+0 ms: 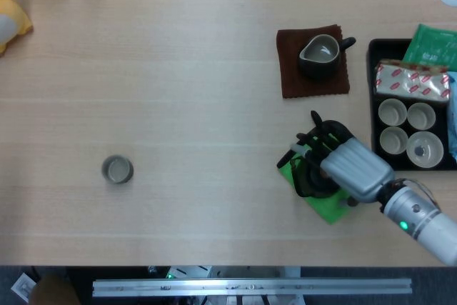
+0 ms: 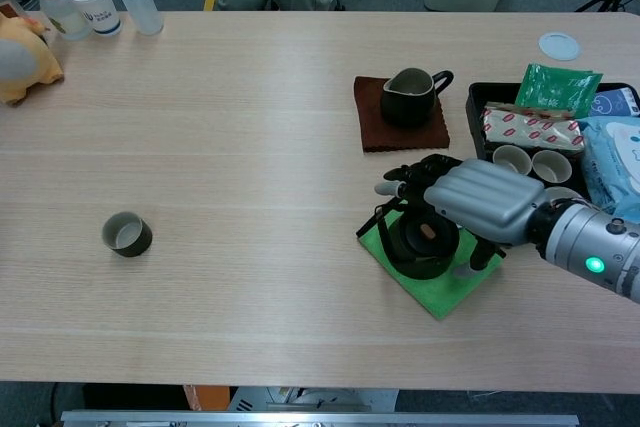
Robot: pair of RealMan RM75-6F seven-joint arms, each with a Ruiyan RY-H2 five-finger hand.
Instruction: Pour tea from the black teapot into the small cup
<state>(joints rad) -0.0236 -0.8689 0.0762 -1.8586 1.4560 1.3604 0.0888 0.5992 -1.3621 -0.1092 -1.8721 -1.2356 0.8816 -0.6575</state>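
Chest view, far left: a yellow toy [image 2: 22, 62] at the table [image 2: 250, 127] edge, with a bottle [image 2: 52, 7], a paper cup [image 2: 98, 3] and a squeeze bottle [image 2: 138, 5] behind it. Lower down, the small cup [image 2: 127, 234] stands alone on the bare wood, well apart from everything else. Right of centre, a dark pitcher [image 2: 410, 95] sits on a brown cloth [image 2: 398, 117]. Nearer the front, the black teapot [image 2: 423, 244] rests on a green cloth [image 2: 432, 282], lid on. The right hand [image 2: 478, 202] hovers over the pot's right side — fingers [image 2: 400, 187] curved forward above the bail handle, slightly apart; whether any of them touches the handle I cannot tell. At the far right, a black tray [image 2: 480, 97] holds white cups [image 2: 512, 158] and snack packets [image 2: 530, 127]. The left hand is out of both views.
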